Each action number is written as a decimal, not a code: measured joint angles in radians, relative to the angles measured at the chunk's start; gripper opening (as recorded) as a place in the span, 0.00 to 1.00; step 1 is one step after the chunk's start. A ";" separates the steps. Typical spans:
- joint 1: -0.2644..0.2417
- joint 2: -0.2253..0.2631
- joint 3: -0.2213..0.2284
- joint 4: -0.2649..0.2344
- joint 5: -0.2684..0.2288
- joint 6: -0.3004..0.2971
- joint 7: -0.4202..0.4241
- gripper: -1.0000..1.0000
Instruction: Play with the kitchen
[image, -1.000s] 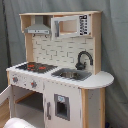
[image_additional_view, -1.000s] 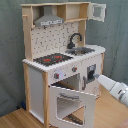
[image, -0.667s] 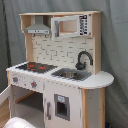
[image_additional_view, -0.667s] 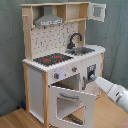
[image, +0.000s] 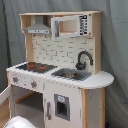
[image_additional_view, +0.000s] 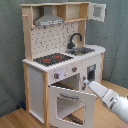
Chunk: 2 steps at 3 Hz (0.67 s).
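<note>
Hand (image_additional_view: 86, 81) of mine is at the tall white and light-wood toy kitchen (image_additional_view: 60, 45) beside its open windowed oven door (image_additional_view: 70, 104). Whether it is clenched, I cannot tell.

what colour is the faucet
Black, a curved faucet over the sink; clearest in the first exterior view.

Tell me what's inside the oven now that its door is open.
Nothing visible. In the second exterior view the oven door hangs open, and through its window only light interior and wooden floor show. The door covers most of the cavity.
</note>
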 joint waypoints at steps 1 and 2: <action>-0.056 0.000 0.028 0.066 0.000 0.001 0.103 1.00; -0.097 -0.001 0.060 0.110 -0.001 0.000 0.237 1.00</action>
